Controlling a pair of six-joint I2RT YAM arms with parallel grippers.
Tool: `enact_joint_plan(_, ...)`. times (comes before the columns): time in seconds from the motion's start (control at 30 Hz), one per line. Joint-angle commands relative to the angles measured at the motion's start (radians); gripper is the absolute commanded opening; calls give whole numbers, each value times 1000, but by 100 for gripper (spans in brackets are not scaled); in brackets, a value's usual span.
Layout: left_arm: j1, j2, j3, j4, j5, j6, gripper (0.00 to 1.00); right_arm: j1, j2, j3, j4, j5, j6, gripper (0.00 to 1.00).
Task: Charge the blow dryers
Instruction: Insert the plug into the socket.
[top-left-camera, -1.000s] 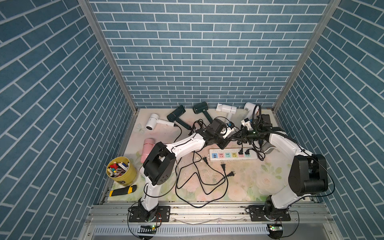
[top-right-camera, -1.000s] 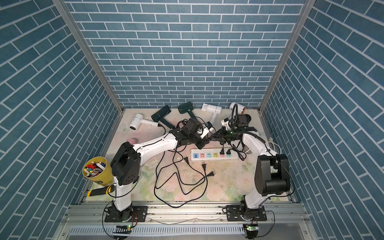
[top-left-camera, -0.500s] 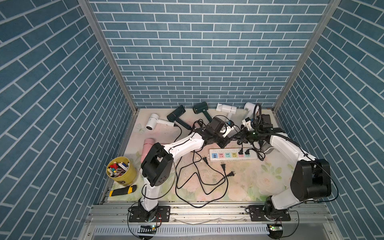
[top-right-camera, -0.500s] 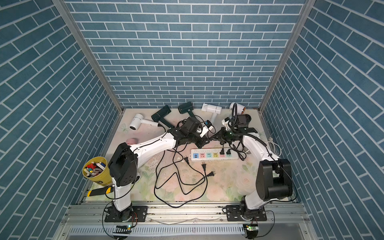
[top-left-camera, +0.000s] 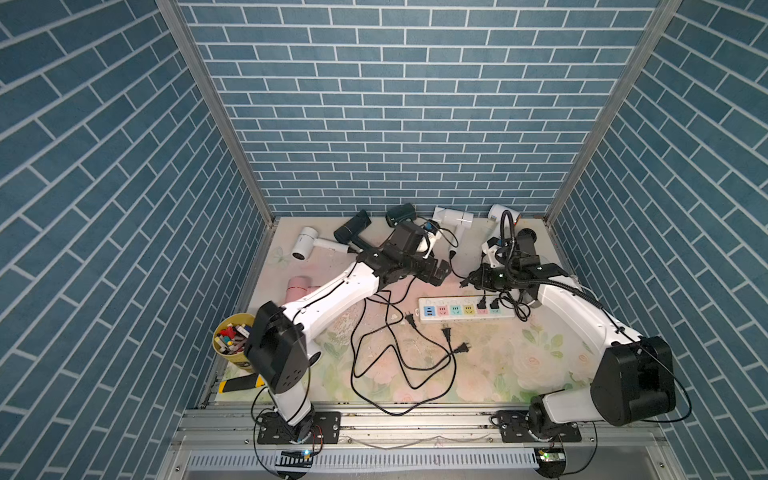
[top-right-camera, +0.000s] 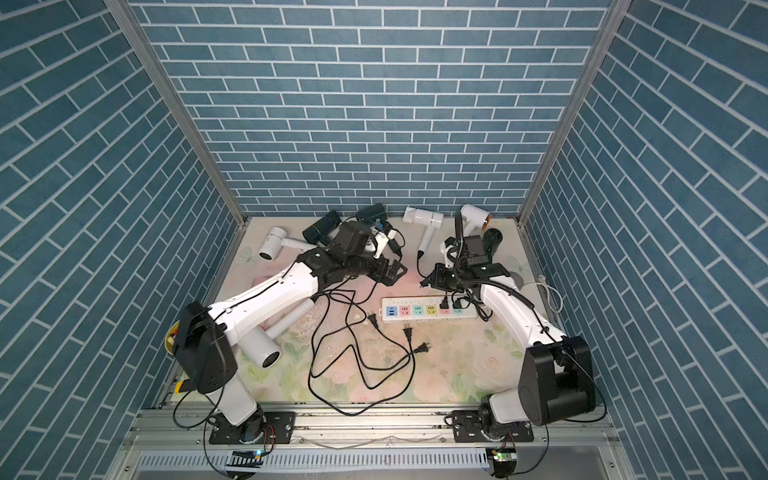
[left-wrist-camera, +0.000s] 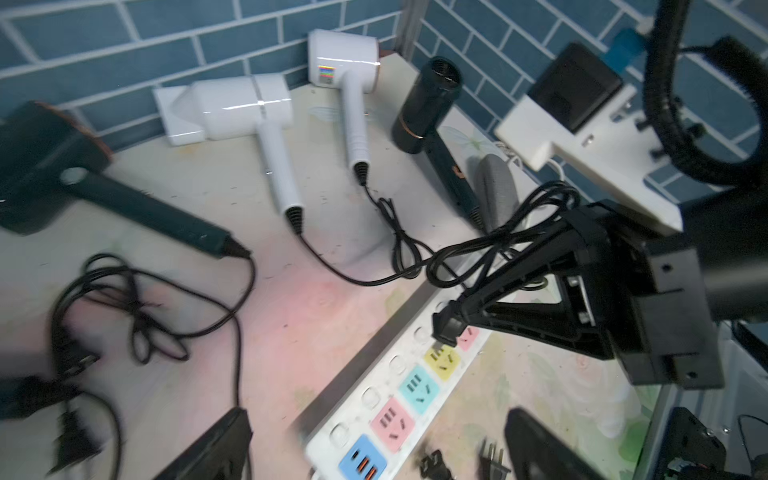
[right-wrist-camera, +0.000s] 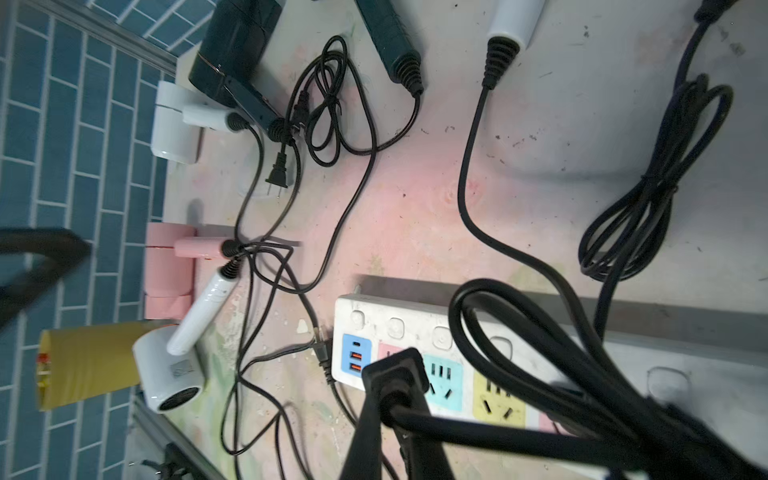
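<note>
Starting at your near edge, loose cords (top-left-camera: 386, 365) sprawl across the floral mat, with three free plugs (top-left-camera: 446, 332) lying just short of the power strip (top-left-camera: 509, 312). A white blow dryer (top-right-camera: 259, 347) lies beside the left arm's base, and a pink blow dryer (top-left-camera: 297, 289) lies beyond it by the left wall. Your right gripper (left-wrist-camera: 451, 318) is clamped on a black plug (left-wrist-camera: 441, 332), held just above the strip's coloured sockets, with cord loops draped over the fingers. Two seated plugs (top-left-camera: 482, 303) occupy the strip's end nearest the right arm. Your left gripper (top-left-camera: 439, 272) hangs just behind the strip's other end, jaws spread wide and holding nothing. Farthest back, six more blow dryers (top-left-camera: 453, 216) lie along the rear wall, from a white one (top-left-camera: 305, 247) on the left to a dark one (top-left-camera: 527, 236) in the right corner.
</note>
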Motion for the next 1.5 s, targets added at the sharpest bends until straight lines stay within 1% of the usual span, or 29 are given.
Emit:
enact_joint_plan(0.0,29,-91,-99,-42,-151,-111,99,49,-12,-37,-29,219,-71,0)
enact_joint_plan(0.13,59,-207,-268,13,-236,-153,100,103,-17,-79,-16,354,-55,0)
enact_joint_plan(0.23,65,-288,-390,66,-319,-157,100,142,-23,-104,-12,447,-31,0)
enact_joint_plan(0.3,67,-324,-461,109,-353,-158,100,160,-25,-124,-3,487,-10,0)
enact_joint_plan(0.4,79,-362,-548,167,-363,-151,99,182,-19,-148,10,519,18,0)
enact_joint_plan(0.5,104,-385,-602,208,-360,-150,99,205,-19,-165,27,547,35,0)
enact_joint_plan(0.67,143,-404,-629,228,-336,-157,100,230,-4,-169,44,572,51,0)
enact_joint_plan(0.9,142,-430,-643,235,-343,-151,99,244,19,-177,85,573,69,0)
enact_joint_plan(1.17,143,-439,-647,238,-346,-149,99,254,36,-195,100,544,96,0)
enact_joint_plan(1.47,143,-448,-652,243,-344,-148,100,265,3,-238,46,589,135,0)
